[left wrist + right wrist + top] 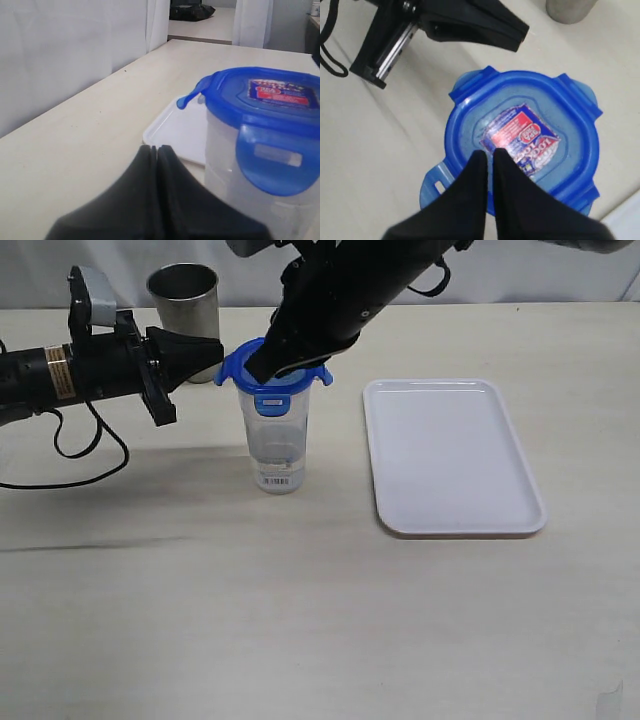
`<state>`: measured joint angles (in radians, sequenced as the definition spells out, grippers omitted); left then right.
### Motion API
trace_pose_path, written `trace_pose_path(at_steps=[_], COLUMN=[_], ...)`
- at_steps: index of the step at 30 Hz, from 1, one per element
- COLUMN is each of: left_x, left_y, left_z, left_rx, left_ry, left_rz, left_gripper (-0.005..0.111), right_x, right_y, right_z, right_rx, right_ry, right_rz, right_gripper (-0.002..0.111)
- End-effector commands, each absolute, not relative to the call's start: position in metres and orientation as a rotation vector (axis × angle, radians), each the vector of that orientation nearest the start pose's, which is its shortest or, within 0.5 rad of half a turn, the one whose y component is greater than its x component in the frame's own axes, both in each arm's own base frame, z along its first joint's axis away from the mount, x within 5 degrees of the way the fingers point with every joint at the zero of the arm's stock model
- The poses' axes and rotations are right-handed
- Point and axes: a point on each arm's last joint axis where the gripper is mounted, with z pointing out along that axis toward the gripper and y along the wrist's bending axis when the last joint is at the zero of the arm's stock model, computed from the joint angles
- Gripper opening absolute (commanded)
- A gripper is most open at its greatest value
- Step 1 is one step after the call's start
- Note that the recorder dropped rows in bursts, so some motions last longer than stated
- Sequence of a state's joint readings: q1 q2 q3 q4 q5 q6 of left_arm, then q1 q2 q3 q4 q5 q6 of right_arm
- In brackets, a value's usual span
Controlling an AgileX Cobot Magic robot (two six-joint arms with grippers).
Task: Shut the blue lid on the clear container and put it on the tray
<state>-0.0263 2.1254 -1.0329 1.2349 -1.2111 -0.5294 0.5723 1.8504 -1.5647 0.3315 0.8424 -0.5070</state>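
Right pincer (pixel 488 151), pressed together, sits tip-down on the blue lid (pixel 555 115) directly beneath it, capping the upright clear container (pixel 277 440); left pincer (pixel 156 148), likewise pressed together, hangs just beside.

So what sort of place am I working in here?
Probably a robot test lab: a plain pale tabletop, white curtains behind it, and just a few props, the clear container with its blue lid, a white tray and a metal cup.
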Motion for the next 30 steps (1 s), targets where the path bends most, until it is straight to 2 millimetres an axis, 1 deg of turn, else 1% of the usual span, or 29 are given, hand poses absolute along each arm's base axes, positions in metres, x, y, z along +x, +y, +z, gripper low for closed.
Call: trace_pose_path(at_steps=[1, 4, 10, 30], left_x=[0.3741, 0.3737, 0.3713, 0.3685], left_y=[-0.0935, -0.0936, -0.0945, -0.0954], left_z=[0.1348, 0.1346, 0.133, 0.1312], left_rx=[0.947, 0.953, 0.992, 1.031], left_ry=[1.473, 1.473, 1.471, 1.473], left_rz=[-0.824, -0.826, -0.834, -0.848], left_gripper=[0.0, 0.0, 0.0, 0.0], right_x=[0.3319, 0.332, 0.334, 0.3354], right_y=[0.2405, 0.24, 0.2403, 0.2408], right_z=[0.2748, 0.2724, 0.2724, 0.2733], right_rx=[-1.17, -1.169, -1.161, -1.168], right_ry=[2.329, 2.33, 2.315, 2.289], right_rz=[0.422, 0.414, 0.403, 0.393], right_gripper=[0.005, 0.005, 0.005, 0.005])
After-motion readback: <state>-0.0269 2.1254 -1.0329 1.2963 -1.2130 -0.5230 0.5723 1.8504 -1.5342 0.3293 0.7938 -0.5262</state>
